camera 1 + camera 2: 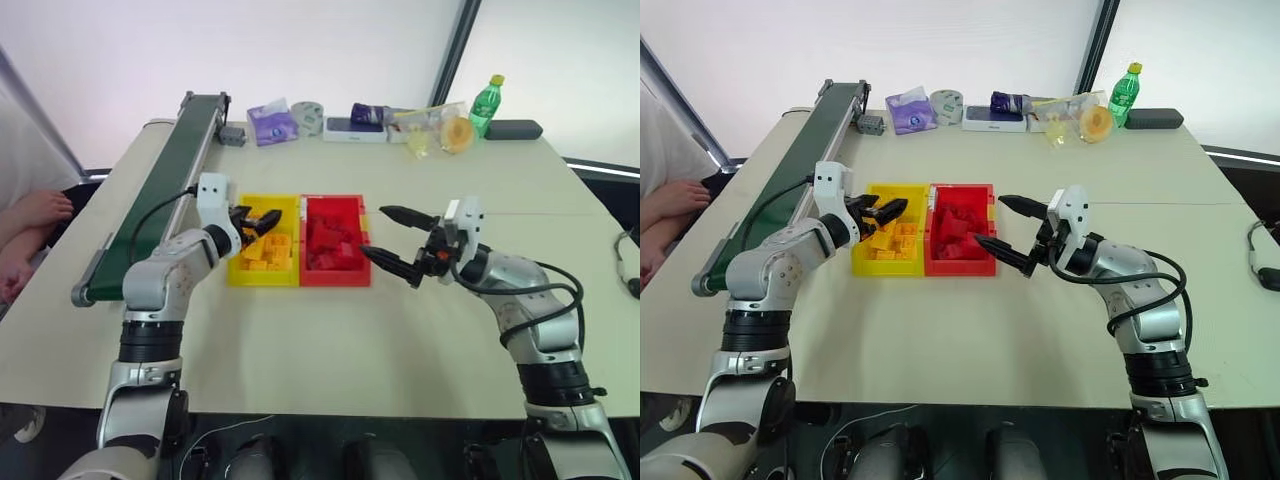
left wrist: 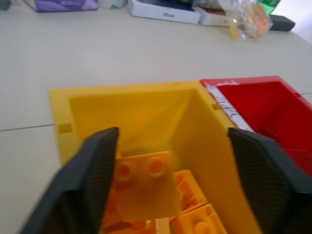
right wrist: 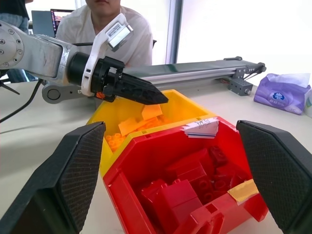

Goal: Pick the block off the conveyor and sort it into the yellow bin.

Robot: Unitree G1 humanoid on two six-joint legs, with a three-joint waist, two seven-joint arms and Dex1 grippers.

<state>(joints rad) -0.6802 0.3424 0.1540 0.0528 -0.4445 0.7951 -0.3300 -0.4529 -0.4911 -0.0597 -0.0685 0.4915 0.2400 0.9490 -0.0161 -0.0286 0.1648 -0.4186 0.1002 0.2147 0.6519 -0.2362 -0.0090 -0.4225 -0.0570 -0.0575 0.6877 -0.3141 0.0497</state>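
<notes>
My left gripper [image 1: 256,221] hangs open over the yellow bin [image 1: 262,281], its fingers spread wide. A yellow-orange block [image 3: 152,111] is just under those fingers, tilted and touching neither one; it also shows between them, above several orange bricks in the bin, as a studded block [image 2: 146,187]. The dark green conveyor [image 1: 160,190] runs along the table's left side with nothing visible on its belt. My right gripper [image 1: 378,232] is open beside the red bin's right wall, holding nothing.
The red bin [image 1: 335,281], holding red bricks, stands against the yellow bin's right side. A tissue pack [image 1: 271,124], boxes, a bagged item and a green bottle [image 1: 486,104] line the far table edge. A person [image 3: 114,29] sits beyond the conveyor.
</notes>
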